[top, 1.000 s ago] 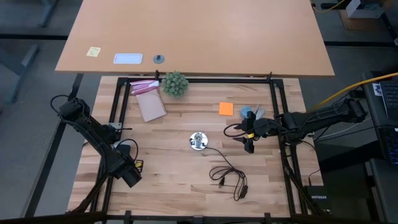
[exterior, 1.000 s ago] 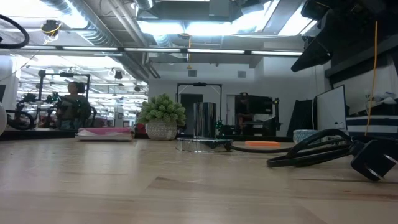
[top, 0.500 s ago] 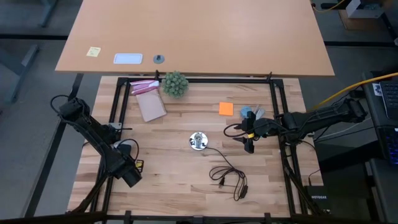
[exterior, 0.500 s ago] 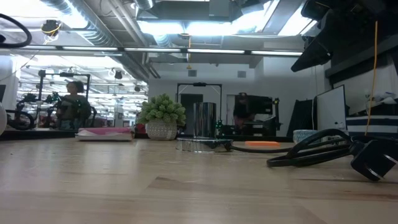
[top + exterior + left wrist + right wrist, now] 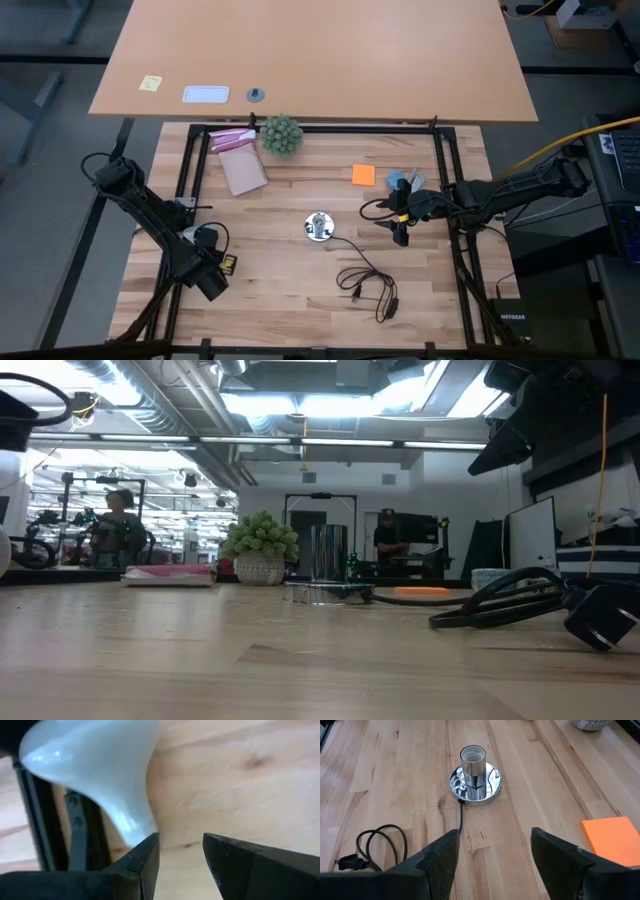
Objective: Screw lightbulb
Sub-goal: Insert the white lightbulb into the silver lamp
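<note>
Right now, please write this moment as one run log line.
left gripper: open beside lightbulb, not gripping | right gripper: open, facing empty socket | bulb not yet screwed

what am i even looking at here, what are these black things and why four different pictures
This is a robot with two dark arms working at a wooden table. Each arm ends in a two-finger gripper.

All four pictures show the same moment. One camera looks straight down on the table, one sits level with the tabletop, and one rides on each wrist, looking out past that arm's own fingers.

On the table lie a shiny lamp socket with a black cord, a spiky green plant, an orange note and a pinkish packet.

The left gripper is open. The white lightbulb sits just beside one finger, not between them. The right gripper is open too and faces the socket. Neither holds anything.
</note>
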Robot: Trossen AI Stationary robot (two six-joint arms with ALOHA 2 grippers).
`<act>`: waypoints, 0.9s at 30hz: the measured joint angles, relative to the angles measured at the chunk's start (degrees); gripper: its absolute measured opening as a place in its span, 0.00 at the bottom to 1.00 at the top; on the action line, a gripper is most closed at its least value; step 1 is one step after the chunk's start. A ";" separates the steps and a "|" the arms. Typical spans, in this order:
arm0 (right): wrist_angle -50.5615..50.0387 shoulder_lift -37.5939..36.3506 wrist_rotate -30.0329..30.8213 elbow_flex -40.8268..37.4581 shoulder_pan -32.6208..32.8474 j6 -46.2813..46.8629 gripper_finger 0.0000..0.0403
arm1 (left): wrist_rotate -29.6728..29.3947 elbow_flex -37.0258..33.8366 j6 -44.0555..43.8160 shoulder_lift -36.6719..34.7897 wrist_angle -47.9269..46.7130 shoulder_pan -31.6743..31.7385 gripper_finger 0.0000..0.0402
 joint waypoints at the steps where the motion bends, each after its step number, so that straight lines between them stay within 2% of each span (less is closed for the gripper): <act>1: 0.00 0.00 -0.01 0.00 0.00 0.00 0.61 | -1.05 0.00 -0.77 0.00 -0.14 0.00 0.35; 5: 0.00 0.00 -0.02 0.00 0.00 -0.02 0.61 | -6.17 -0.02 -8.53 0.00 -0.55 0.02 0.35; 8: -0.02 0.00 -0.02 0.00 0.00 -0.02 0.61 | -6.32 -0.02 -14.21 0.00 -0.50 0.05 0.35; 15: 0.00 0.00 -0.02 0.00 0.00 0.00 0.61 | -6.01 -0.02 -16.48 0.00 -0.45 0.04 0.35; 18: -0.01 0.01 -0.02 0.00 0.00 0.00 0.61 | -3.85 -0.02 -20.55 0.00 -1.40 0.04 0.35; 21: -0.02 0.00 0.00 0.00 0.00 -0.01 0.61 | 1.22 -0.02 -24.83 0.00 -3.66 0.04 0.35; 24: 0.00 0.00 0.00 0.00 0.00 0.00 0.61 | 6.49 -0.04 -26.57 0.00 -5.48 0.04 0.35; 27: -0.02 0.01 -0.02 0.00 0.00 -0.01 0.61 | 8.20 -0.04 -26.45 0.00 -5.26 0.02 0.35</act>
